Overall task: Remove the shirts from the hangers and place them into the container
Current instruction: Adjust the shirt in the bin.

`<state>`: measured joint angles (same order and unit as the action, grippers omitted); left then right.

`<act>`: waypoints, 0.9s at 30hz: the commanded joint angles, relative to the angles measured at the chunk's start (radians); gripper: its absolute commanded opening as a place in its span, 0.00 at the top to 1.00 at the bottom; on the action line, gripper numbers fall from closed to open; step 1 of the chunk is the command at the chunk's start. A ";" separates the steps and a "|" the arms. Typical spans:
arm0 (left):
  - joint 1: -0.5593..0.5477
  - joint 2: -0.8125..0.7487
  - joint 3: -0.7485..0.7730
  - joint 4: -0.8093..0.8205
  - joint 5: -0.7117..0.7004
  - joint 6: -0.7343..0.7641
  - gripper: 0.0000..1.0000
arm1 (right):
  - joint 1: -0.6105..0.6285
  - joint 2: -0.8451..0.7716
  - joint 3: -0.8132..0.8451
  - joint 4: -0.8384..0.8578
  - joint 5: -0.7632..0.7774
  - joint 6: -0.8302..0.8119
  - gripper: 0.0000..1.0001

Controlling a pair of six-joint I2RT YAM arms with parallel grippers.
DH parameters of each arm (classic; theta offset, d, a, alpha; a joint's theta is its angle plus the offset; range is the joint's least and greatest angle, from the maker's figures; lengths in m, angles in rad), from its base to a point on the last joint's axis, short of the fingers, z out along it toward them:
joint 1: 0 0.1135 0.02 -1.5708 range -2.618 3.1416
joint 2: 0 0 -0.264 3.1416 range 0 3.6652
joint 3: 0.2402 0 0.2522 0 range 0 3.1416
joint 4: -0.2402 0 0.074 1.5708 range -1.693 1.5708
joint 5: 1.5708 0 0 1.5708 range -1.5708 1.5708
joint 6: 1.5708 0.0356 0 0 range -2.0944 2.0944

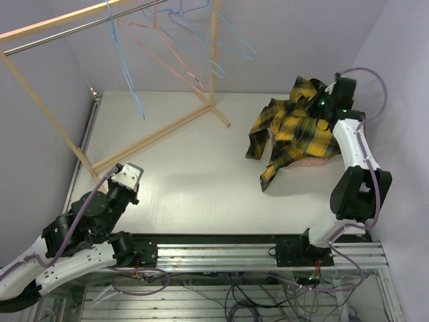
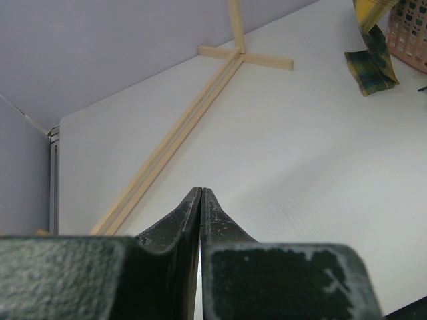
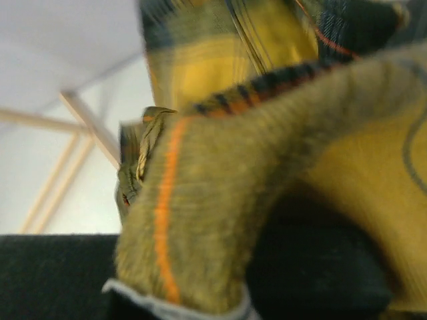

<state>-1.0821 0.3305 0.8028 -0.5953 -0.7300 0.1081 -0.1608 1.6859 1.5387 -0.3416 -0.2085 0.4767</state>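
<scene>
Looking down on a white table [image 1: 188, 181], stretching from the arm bases at the near edge to pale lilac walls. Seeing a wooden rack [image 1: 154, 134] standing at the far left, with its top rail being cut off by the upper edge of the overhead view.

Finding a yellow-and-black plaid shirt [image 1: 298, 127] lying heaped at the far right and draping over a salmon-pink container [image 1: 315, 161], hiding nearly all of it. Catching only a sliver of pink under the hem from overhead, plus a lattice corner at the top right of the left wrist view. Noticing one sleeve trailing down onto the table beside the container.

Finding thin wire hangers [image 1: 126, 67] dangling from the rail, mostly light blue with one pink. Struggling to count them, with hooks being cropped and outlines crossing.

Locating the right gripper [image 1: 328, 100] above the far side of the heap, clamping down on the plaid cloth. Seeing its fingers only as dark shapes smothered in blurred fabric in the right wrist view, so not making out the exact pinch point.

Locating the left gripper [image 1: 131, 173] at the near left, well apart from shirt and container, pressing its jaws together on nothing.
</scene>
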 commanded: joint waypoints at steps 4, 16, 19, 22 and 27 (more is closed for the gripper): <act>-0.004 0.013 0.001 0.027 0.004 0.002 0.87 | 0.108 0.027 -0.205 -0.042 0.052 -0.090 0.96; -0.004 -0.004 -0.002 0.028 0.001 0.001 0.86 | 0.107 0.245 -0.380 -0.018 0.069 -0.071 0.92; -0.004 0.002 -0.002 0.028 0.004 0.002 0.85 | 0.106 0.285 -0.401 -0.012 0.076 -0.076 0.89; -0.004 0.003 -0.001 0.028 0.007 0.004 0.82 | 0.101 0.326 -0.406 -0.004 0.054 -0.074 0.87; -0.004 -0.010 -0.005 0.027 0.006 0.002 0.74 | 0.097 0.389 -0.436 0.032 0.029 -0.064 0.81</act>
<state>-1.0821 0.3328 0.8028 -0.5953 -0.7288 0.1089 -0.0578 1.8858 1.2247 -0.1032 -0.2138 0.4156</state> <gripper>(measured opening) 0.232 0.140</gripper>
